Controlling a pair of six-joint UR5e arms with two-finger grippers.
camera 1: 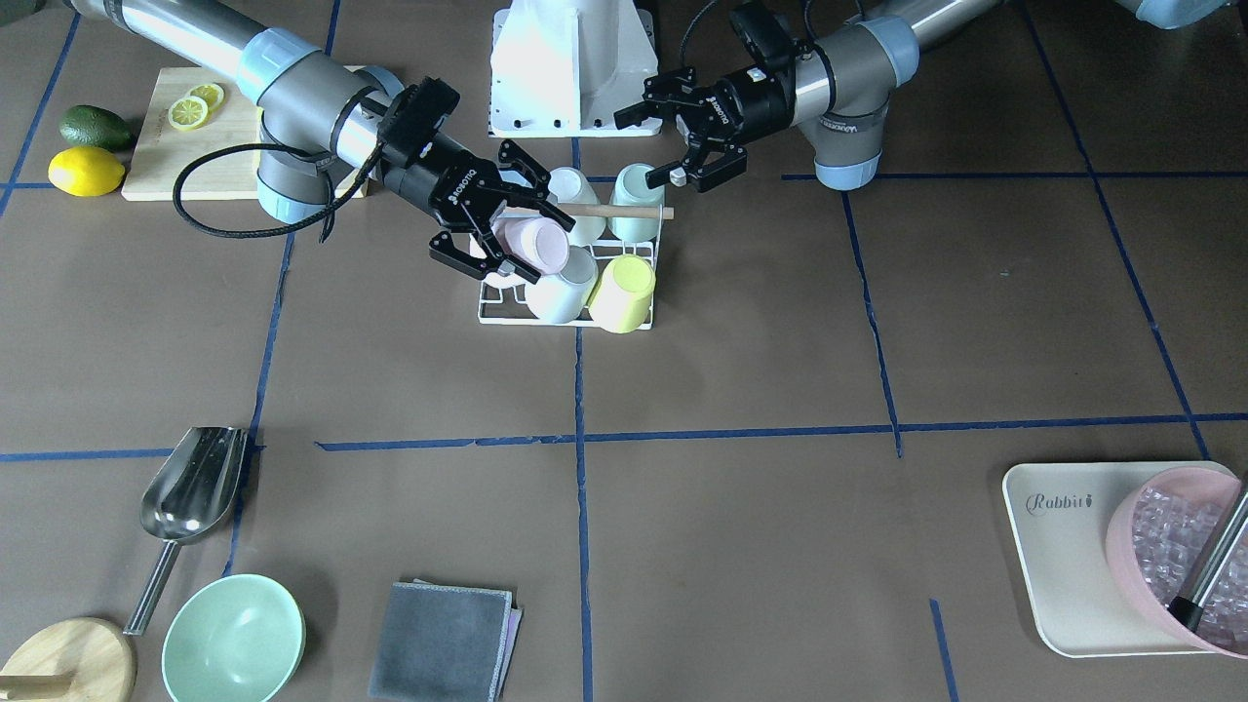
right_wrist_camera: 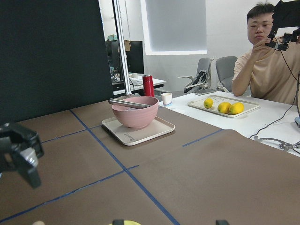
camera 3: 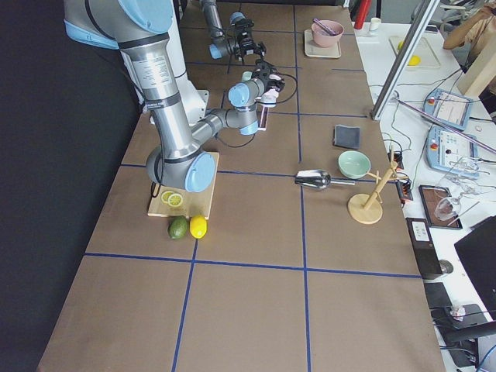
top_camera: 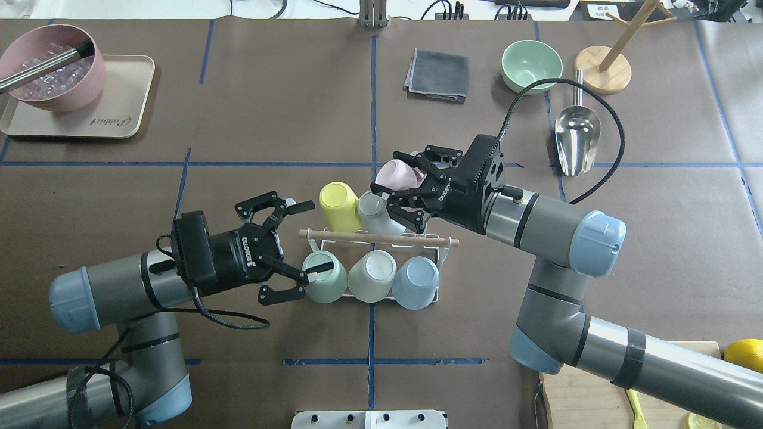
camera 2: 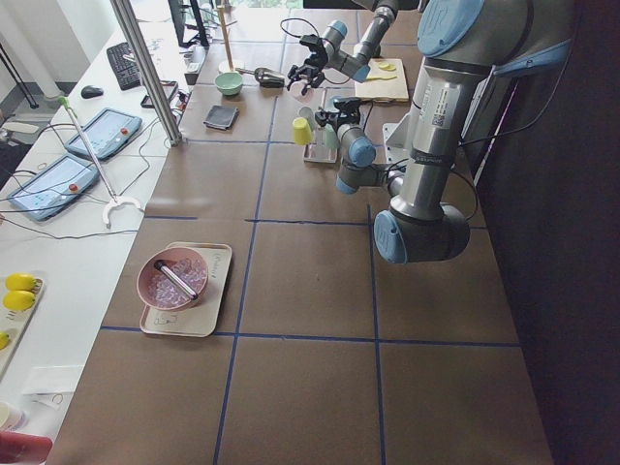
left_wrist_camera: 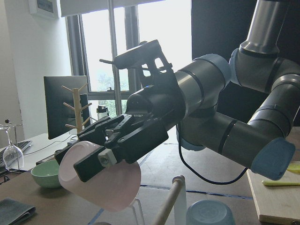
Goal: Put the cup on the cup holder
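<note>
The cup holder [top_camera: 442, 255] is a white wire rack with a wooden rod [top_camera: 378, 238] across its top, and it also shows in the front view [camera 1: 487, 312]. Yellow [top_camera: 337, 205], grey-white [top_camera: 374, 211], mint [top_camera: 326, 280], cream [top_camera: 372, 276] and blue [top_camera: 415, 283] cups sit upside down on it. My right gripper [top_camera: 398, 189] is shut on a pink cup [top_camera: 393, 174], held tilted just above the rack's far side beside the grey-white cup. The left wrist view shows this grip on the pink cup [left_wrist_camera: 98, 180]. My left gripper [top_camera: 310, 238] is open and empty at the rack's left end, beside the mint cup.
A pink bowl of ice [top_camera: 53, 71] stands on a cream tray [top_camera: 119, 119] at the far left. A grey cloth [top_camera: 437, 74], green bowl [top_camera: 530, 62], metal scoop [top_camera: 575, 140] and wooden mug tree [top_camera: 602, 68] lie far right. A cutting board [camera 1: 185, 136], a lemon [camera 1: 86, 172] and an avocado [camera 1: 95, 127] are near my right arm.
</note>
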